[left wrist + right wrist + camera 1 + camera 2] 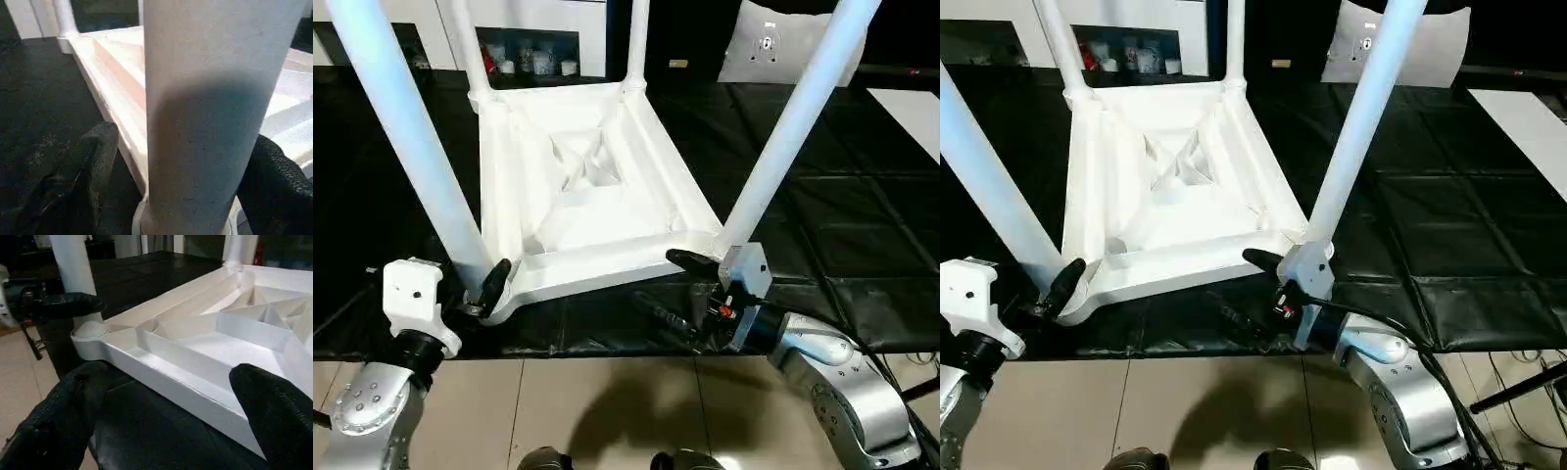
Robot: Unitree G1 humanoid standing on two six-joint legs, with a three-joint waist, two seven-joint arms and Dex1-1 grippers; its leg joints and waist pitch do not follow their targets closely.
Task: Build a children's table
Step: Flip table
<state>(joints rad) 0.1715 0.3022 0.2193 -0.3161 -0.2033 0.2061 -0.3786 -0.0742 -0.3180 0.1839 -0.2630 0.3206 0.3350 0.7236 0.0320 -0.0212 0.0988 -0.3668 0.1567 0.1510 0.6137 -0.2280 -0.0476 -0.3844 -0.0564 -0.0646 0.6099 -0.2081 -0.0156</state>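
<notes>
The children's table (578,186) lies upside down on a black mat (822,196), its ribbed underside facing up and all four tapered legs standing up out of the round corner sockets. The near-left leg (406,127) rises from its socket directly between the fingers of the left gripper (487,291): in the left wrist view one black finger (80,181) sits on either side of the leg's base, spread wide around it, and I cannot tell whether the pads actually touch the plastic. The right gripper (690,294) is at the opposite near corner, just below the near-right leg (793,117), with its upper finger (690,260) lying over the near rim of the tabletop (195,396) and the lower one in the air in front of the rim, above the mat. In the right wrist view those two fingers stand well apart with the rim passing between them, so the jaws are wide and not clamped. Beyond the far two legs from both grippers stands a white cabinet (529,39) with small items behind its glass. Nearer than the grippers, past the mat's edge, is beige tiled floor (607,401).
</notes>
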